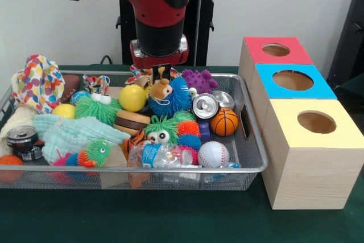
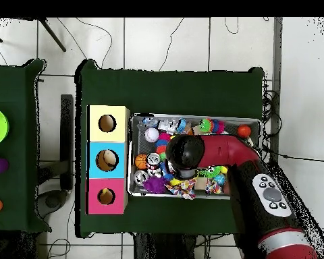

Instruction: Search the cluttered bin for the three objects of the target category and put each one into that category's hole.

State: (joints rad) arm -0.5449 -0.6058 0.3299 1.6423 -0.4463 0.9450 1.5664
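Gripper (image 1: 161,72) shows only as a short dark block under the red and black arm (image 1: 159,4). Whether it is spread or pressed together cannot be told from either view.

From the front, the gripper hangs low over the far middle of the bin (image 1: 142,169). The tan dog (image 1: 161,90) sits right beneath it, its head just under the dark block. Whether they touch is not clear. The dog leans against a blue fuzzy ball (image 1: 179,96), with a yellow ball (image 1: 132,98) to the picture's left and a purple monster (image 1: 199,79) behind to the right. An orange striped piece, probably the tiger (image 1: 132,140), lies near the front rim, half buried beside a crushed plastic bottle (image 1: 162,156). The duck cannot be picked out. A basketball (image 1: 224,122), a baseball (image 1: 212,154) and a silver can (image 1: 205,106) lie toward the bin's right end.

This view also shows the three boxes standing in a row just beside the bin's right end. The red-topped box is farthest back, and its hole (image 1: 276,50) is dark and well apart from the gripper.

From overhead, the arm (image 2: 212,152) crosses the bin (image 2: 192,117) and its round wrist hides the gripper and the dog entirely. What this view adds is the layout. The boxes touch the bin's short side, and the red-topped box's hole (image 2: 106,196) is at the end of the row nearest the robot's base.
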